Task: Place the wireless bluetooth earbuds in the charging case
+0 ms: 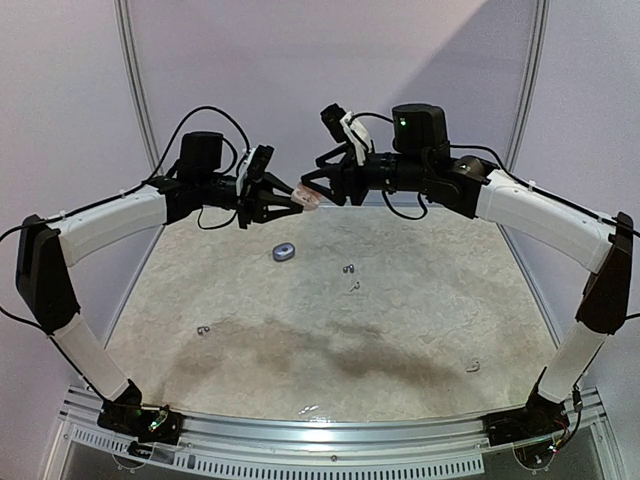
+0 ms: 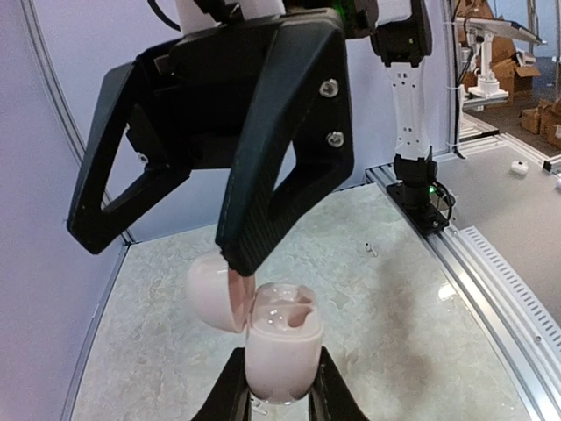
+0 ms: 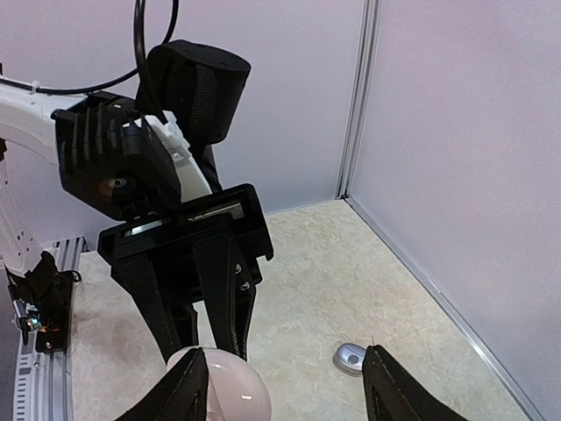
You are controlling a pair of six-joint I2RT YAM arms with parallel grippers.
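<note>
Fingers of the left gripper (image 2: 279, 390) pinch a pale pink, egg-shaped plastic charging case (image 2: 282, 346) aloft, lid open, the right gripper (image 3: 289, 395) spread wide at that lid, tiny earbud pieces (image 1: 350, 267) scattered on the mottled beige tabletop (image 1: 400, 330).

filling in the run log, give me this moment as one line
left tool: shut on pink charging case, lid open | right tool: open, at lid | earbuds: loose on table

The right gripper (image 2: 165, 252), fingers spread, crowds the pink charging case (image 2: 282, 344) on its lid (image 2: 213, 294) side, one fingertip at the open lid. The left gripper (image 2: 279, 388) blocks its base. The case's side away from the lid stands free.
</note>
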